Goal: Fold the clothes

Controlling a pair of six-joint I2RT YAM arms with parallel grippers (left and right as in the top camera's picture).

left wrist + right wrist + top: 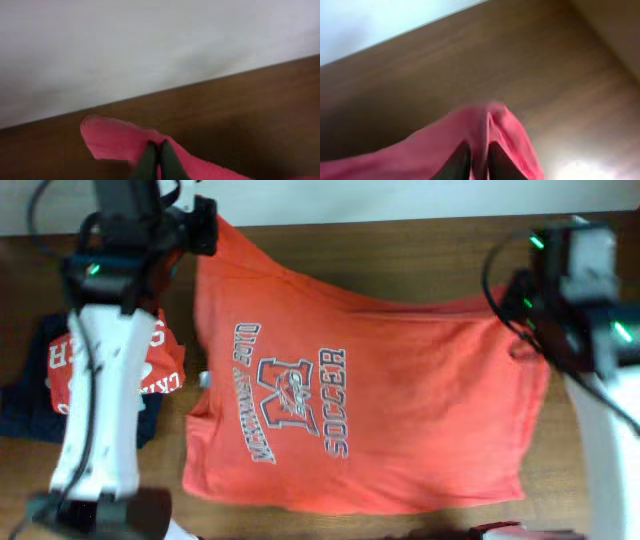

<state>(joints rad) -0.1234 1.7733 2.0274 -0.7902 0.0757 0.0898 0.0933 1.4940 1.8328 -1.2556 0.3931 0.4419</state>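
The orange-red T-shirt hangs print-up over the table, its navy M and soccer lettering sideways near the left. My left gripper is at the far left corner, shut on a corner of the shirt, fingers pinched together on the cloth. My right gripper is at the shirt's far right edge, shut on a bunched fold of it, cloth between its fingers. The far edge hangs stretched between both grippers.
A red shirt with white print lies on a dark navy garment at the left, partly under my left arm. A light wall borders the table's far edge. Bare wood shows behind the shirt.
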